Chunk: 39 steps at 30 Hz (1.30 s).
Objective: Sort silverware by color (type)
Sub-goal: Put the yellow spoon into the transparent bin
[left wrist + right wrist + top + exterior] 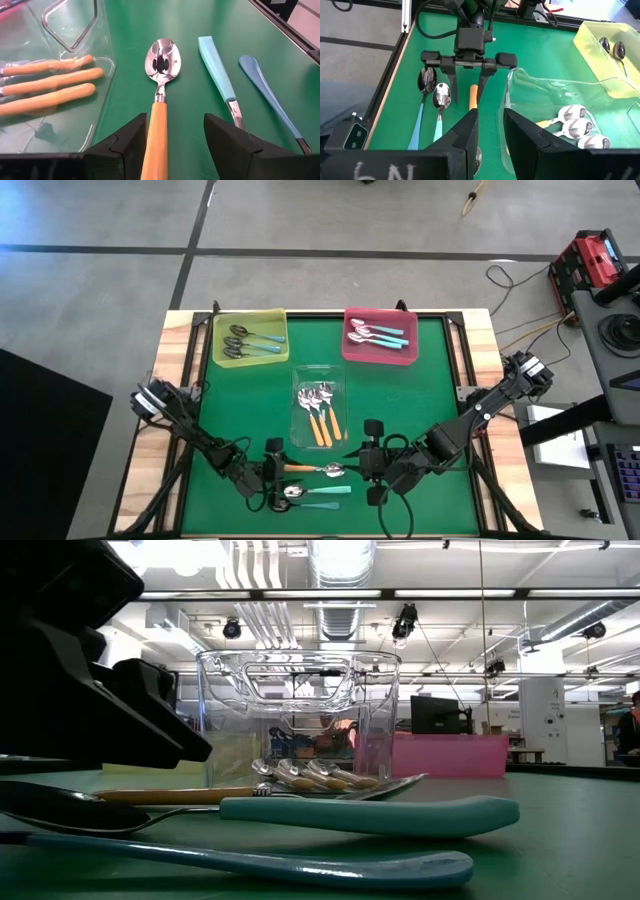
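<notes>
Silverware still loose on the green table mat (400, 410) comes to three spoons near the front edge. The one that matters is the orange-handled spoon with the shiny silver bowl (161, 95). It lies flat between the two grippers, handle toward the left arm and bowl toward the right arm.

The left gripper (175, 140) has its two dark fingers spread on either side of the orange handle. The handle runs up the left side of the gap along the line of the fingers — no pad appears to touch it. The right gripper (487, 135) sits opposite, over the bowl end, its fingers partly parted with nothing visibly between them. The left arm is the better placed of the two, since it already straddles the handle.

Just beside this spoon lie a light teal flat-handled spoon (217, 70) and a darker blue slim-handled spoon (265, 90), roughly parallel to it.

The clear plastic tray (318, 376) at mid-table holds three matching orange-handled spoons (322, 425). Behind it, the yellow tray (250, 316) holds dark-bowled, blue-handled spoons, and the pink tray (380, 358) holds silver-bowled, teal-handled ones — so the straddled spoon looks to belong in the clear tray.
</notes>
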### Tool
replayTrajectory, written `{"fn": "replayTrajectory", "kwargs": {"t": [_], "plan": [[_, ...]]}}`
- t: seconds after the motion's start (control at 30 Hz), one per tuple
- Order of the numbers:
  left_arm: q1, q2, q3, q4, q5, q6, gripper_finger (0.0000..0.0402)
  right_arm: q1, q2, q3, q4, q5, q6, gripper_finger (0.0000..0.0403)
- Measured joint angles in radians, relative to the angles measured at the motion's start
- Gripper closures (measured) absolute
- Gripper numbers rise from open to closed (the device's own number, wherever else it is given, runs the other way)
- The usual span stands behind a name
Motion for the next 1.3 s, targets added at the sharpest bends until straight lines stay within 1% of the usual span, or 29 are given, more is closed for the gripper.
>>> {"fn": "replayTrajectory", "kwargs": {"t": [0.17, 0.5, 0.93, 1.3], "plan": [[0.007, -0.001, -0.003, 0.000, -0.005, -0.002, 0.0223, 0.000, 0.000, 0.000, -0.011, 0.000, 0.010, 0.0319], [0.039, 0.025, -0.004, -0.002, 0.050, -0.025, 0.0223, -0.002, 0.000, 0.000, -0.012, 0.000, 0.017, 0.0319], [0.055, 0.027, -0.008, -0.009, 0.050, -0.036, 0.0224, -0.002, 0.000, 0.000, -0.012, 0.000, 0.017, 0.0319], [0.077, 0.062, 0.006, 0.004, 0.098, -0.051, 0.0268, -0.002, 0.000, 0.000, -0.013, 0.000, 0.017, 0.0319]]}}
